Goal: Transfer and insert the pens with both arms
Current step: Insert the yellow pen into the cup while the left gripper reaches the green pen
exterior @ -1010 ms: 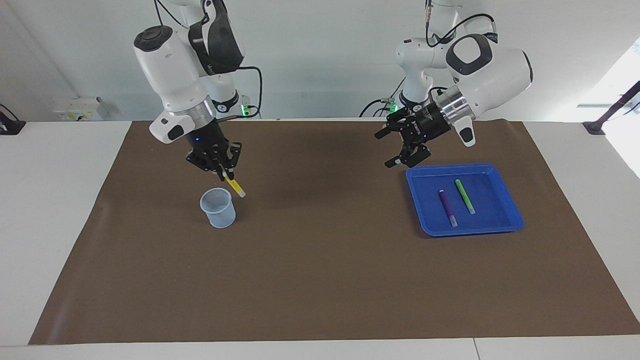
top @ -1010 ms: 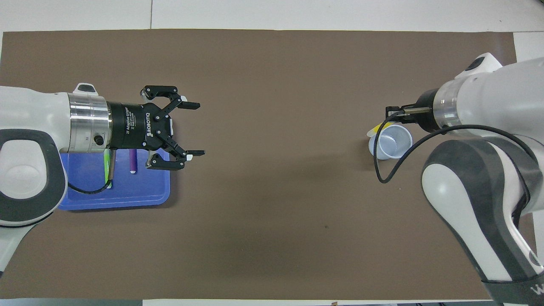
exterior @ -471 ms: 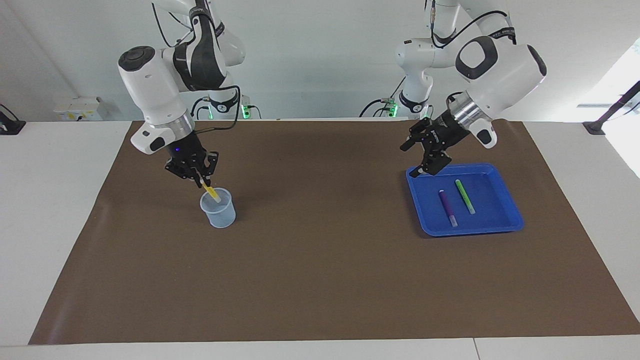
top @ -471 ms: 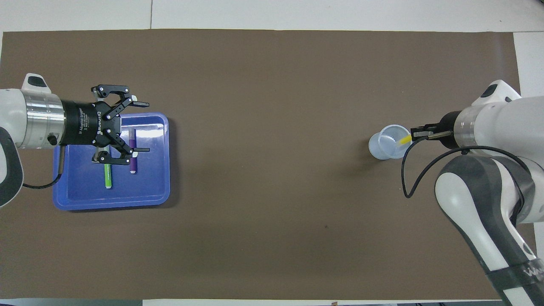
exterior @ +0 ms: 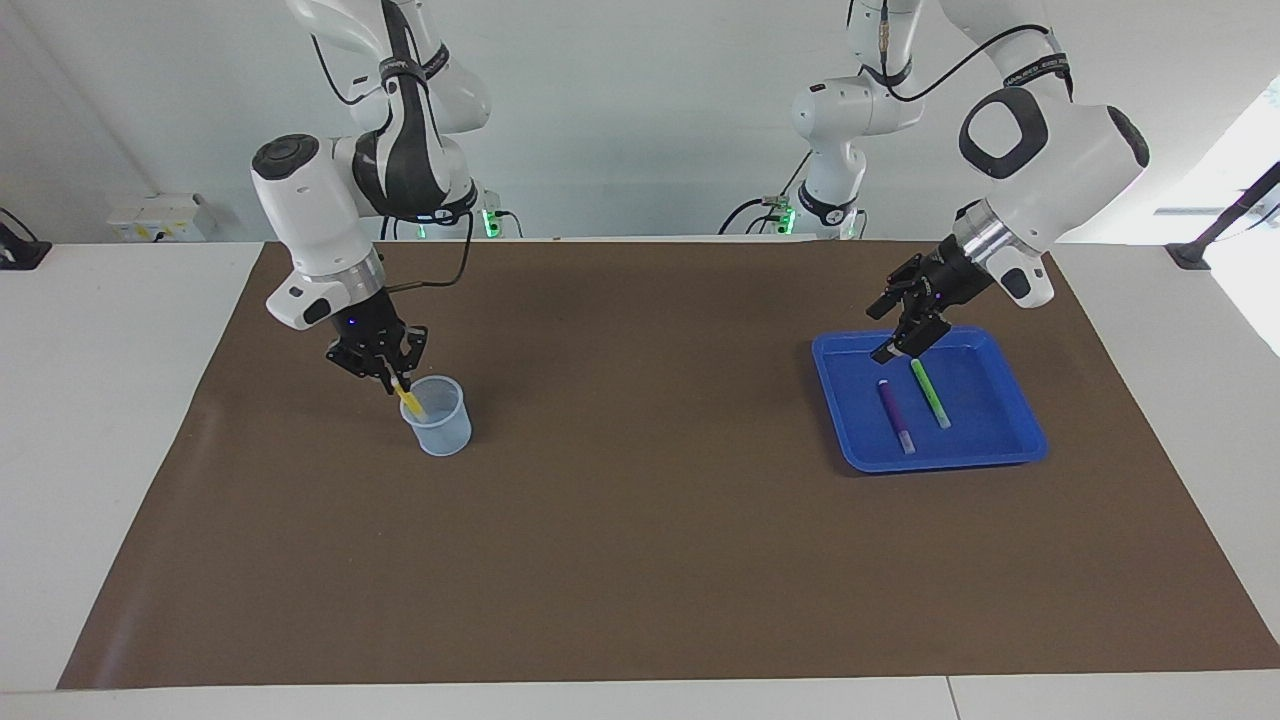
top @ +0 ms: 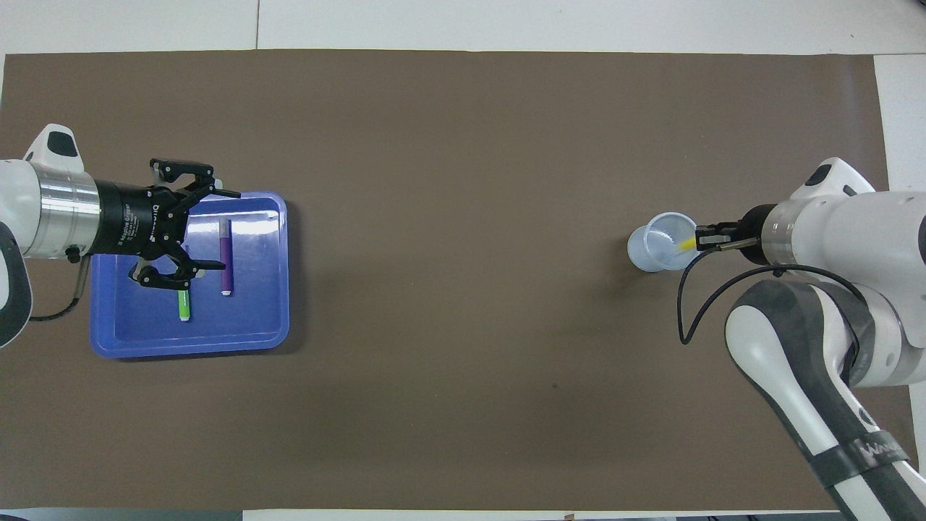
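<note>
**A:** Facing view first: your right end effector (exterior: pixel 392 376), at the left of the frame, has its fingers clamped together on the yellow pen (exterior: pixel 408 399). The pen tilts down over the rim of the pale blue cup (exterior: pixel 437 416), with its lower end inside the cup.

**B:** And in the overhead view?

**A:** You see the same thing at the right of the frame. The right end effector (top: pixel 700 238) sits at the cup's (top: pixel 662 246) edge, and the yellow pen (top: pixel 687 244) pokes in over the rim.

**B:** Where is your other arm?

**A:** Your left end effector (exterior: pixel 903 329) hangs over the blue tray (exterior: pixel 1013 445) at the right of the facing view, fingers spread wide apart and gripping nothing. It is over the corner of the tray nearer to the robots, well above the upper ends of the two pens lying there.

**B:** Which pens?

**A:** The purple pen (exterior: pixel 895 415) and the green pen (exterior: pixel 930 393) lie side by side in the tray, not touching. In the overhead view, the left end effector (top: pixel 210 231) covers part of the green pen (top: pixel 183 304); the purple pen (top: pixel 226 257) lies clear beside it on the tray (top: pixel 217 344). Everything sits on the brown mat (exterior: pixel 640 550) covering your counter (exterior: pixel 100 400).
</note>
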You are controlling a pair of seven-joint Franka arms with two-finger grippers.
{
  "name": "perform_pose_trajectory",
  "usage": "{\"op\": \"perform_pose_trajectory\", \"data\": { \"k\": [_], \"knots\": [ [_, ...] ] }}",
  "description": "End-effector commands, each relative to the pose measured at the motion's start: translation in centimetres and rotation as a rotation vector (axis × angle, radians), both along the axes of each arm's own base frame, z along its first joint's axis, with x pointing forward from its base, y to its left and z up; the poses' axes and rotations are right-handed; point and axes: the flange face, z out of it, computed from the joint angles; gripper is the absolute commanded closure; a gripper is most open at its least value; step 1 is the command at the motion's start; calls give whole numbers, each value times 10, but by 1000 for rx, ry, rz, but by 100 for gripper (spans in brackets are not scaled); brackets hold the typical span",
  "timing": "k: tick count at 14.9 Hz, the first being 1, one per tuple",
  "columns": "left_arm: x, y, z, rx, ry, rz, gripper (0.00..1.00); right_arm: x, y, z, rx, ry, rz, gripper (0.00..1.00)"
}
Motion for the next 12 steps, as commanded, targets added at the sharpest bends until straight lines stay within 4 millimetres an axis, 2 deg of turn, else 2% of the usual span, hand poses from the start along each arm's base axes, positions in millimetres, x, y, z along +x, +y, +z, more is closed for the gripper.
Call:
{"op": "perform_pose_trajectory", "data": {
  "k": [1,3,4,8,12],
  "knots": [
    [-1,25,-25,72,-58,-136,0,2,-4,-10,-19,-13,20,100],
    [-1,32,-40,98,-123,-226,0,3,-4,-14,-20,-5,21,100],
    [0,36,-54,116,-151,-302,0,3,-5,-15,-21,-4,19,100],
    [9,56,-96,249,-215,-689,0,3,-4,-17,-74,-2,54,100],
    [24,73,-139,392,-241,-973,0,3,-4,-16,-82,-4,58,100]
  ]
}}
